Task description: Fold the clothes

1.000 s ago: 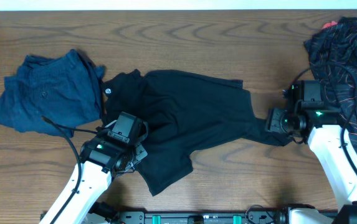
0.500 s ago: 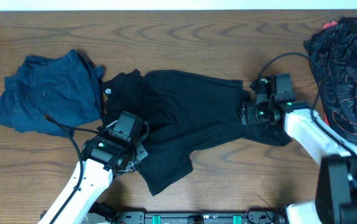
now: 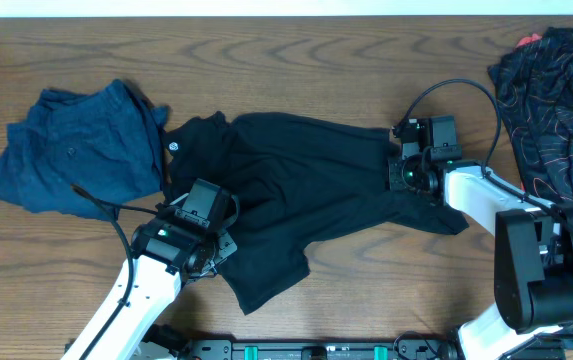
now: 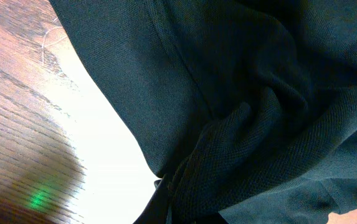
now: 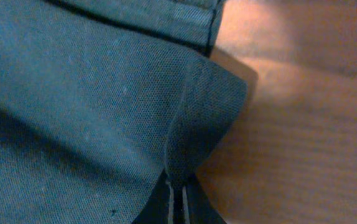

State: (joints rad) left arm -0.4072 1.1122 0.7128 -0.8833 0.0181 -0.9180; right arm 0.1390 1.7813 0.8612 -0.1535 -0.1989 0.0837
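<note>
The wooden counter (image 3: 296, 40) is carrying the black shirt (image 3: 296, 190), which is lying rumpled at its middle, just beside a blue garment (image 3: 76, 145) and well apart from a red-lined garment (image 3: 556, 90). The left tool (image 4: 169, 202) is pinching bunched fabric at the shirt's edge. The right tool (image 5: 177, 196) is clamping a fold at the opposite end.
</note>
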